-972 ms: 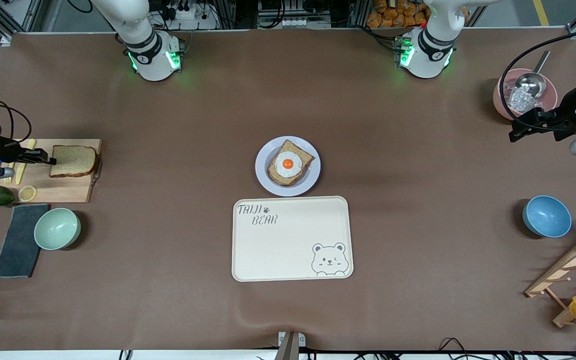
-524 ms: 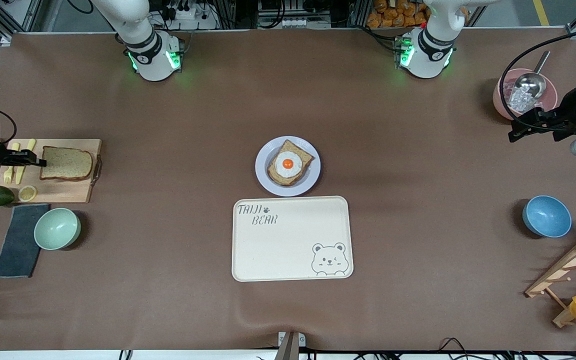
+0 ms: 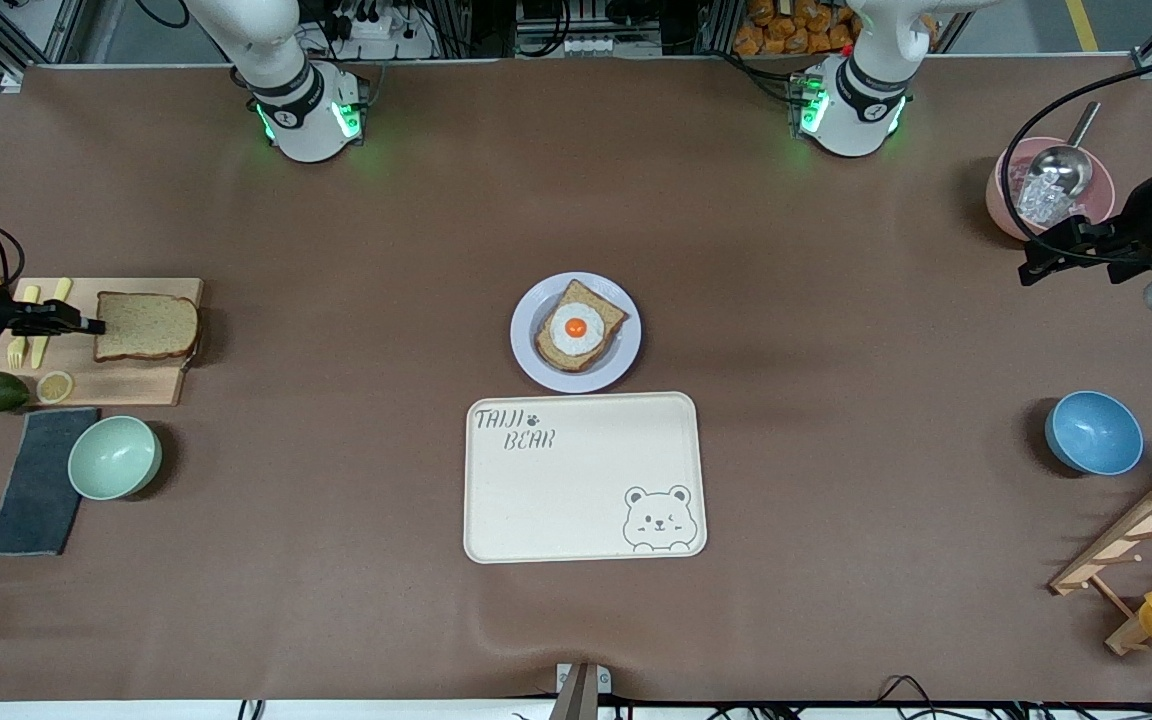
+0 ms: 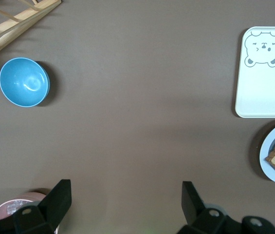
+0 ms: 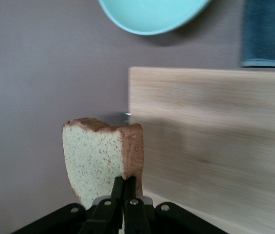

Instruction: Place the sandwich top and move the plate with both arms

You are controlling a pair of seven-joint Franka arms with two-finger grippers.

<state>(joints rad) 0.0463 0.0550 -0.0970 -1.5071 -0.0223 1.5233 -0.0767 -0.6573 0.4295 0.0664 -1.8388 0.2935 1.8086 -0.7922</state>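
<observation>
I've got the sandwich top (image 3: 146,327) clamped by its edge in the right tool (image 3: 86,323), at the left edge of the frame over the cutting board (image 3: 126,385). In the right wrist view the slice (image 5: 103,163) hangs from the pinched fingers, over the board's edge, so I judge it lifted clear, not resting.

Left tool (image 3: 1036,262) is released, jaws spread wide with nothing between them, over the worktop (image 3: 836,400) at the right edge of the frame, next to the pink bowl (image 3: 1011,205). That arm is waiting.

The plate (image 3: 528,355) sits mid-frame on the worktop, carrying the egg-topped bread slice (image 3: 576,328), no top on it. It lies just above the cream bear tray (image 3: 576,480) in the frame, close to the tray's rim but not on it.

Progress as I judge it: pickup of the top done, everything else open. Left to do: carry the slice over to mid-frame, set it on the egg slice, release, then bring both tools to the plate rim and move it, presumably onto the tray. Early stage.
</observation>
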